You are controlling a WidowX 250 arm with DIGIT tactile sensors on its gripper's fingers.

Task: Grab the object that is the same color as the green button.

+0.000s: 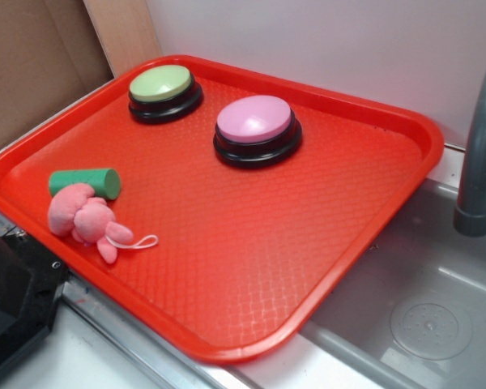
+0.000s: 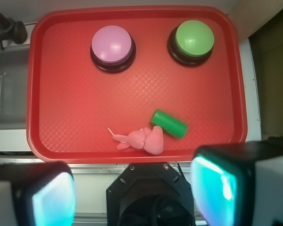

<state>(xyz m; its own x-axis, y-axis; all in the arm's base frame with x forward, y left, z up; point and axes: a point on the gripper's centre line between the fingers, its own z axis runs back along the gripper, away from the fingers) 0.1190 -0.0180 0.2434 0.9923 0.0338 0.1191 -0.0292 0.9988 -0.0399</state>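
Observation:
A small green cylinder, the object (image 1: pixel 85 181) (image 2: pixel 169 123), lies on its side near the tray's front-left corner in the exterior view, touching a pink plush toy (image 1: pixel 85 219) (image 2: pixel 144 139). The green button (image 1: pixel 164 91) (image 2: pixel 193 41) stands on its black base at the tray's far corner. In the wrist view my gripper (image 2: pixel 132 193) hangs high above the counter just off the tray's near rim, fingers (image 2: pixel 52 197) wide apart and open, with nothing between them. The cylinder lies ahead of the gripper, slightly to the right.
A pink-topped button (image 1: pixel 257 130) (image 2: pixel 112 48) stands beside the green one on the red tray (image 1: pixel 373 219) (image 2: pixel 56 94). A grey sink (image 1: pixel 421 308) with a faucet (image 1: pixel 479 154) lies to the right. A black robot base (image 1: pixel 12 300) sits at the front left. Cardboard (image 1: pixel 32 65) stands behind.

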